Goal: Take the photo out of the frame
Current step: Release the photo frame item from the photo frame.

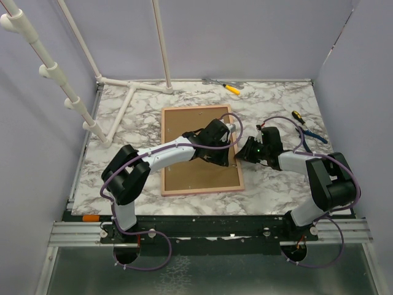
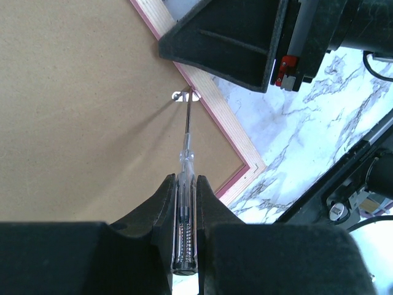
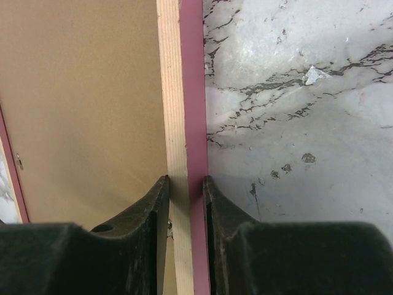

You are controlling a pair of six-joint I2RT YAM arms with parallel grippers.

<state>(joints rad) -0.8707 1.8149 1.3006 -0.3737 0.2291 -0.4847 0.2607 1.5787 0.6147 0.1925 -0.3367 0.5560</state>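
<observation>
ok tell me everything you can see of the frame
The frame lies flat on the marble table, brown fibreboard back up, with a thin pink border over pale wood rails. The right gripper pinches its right rail. A slim screwdriver held in the left gripper meets a small metal tab at the back's edge.

I assess this as a robotics laboratory test cell. Evidence: plain pale lavender partition walls [image 1: 245, 37] enclose a marble-patterned table [image 1: 282, 184] on three sides. The white-and-black left arm [image 1: 163, 153] and right arm [image 1: 293, 161] are mounted by a silver aluminium extrusion rail [image 1: 80, 233] at its near edge, trailing purple cables [image 1: 280, 118]. A white plastic pipe rig [image 1: 136, 84] stands rear left. A yellow-handled screwdriver [image 1: 231, 89] lies at the back.
</observation>
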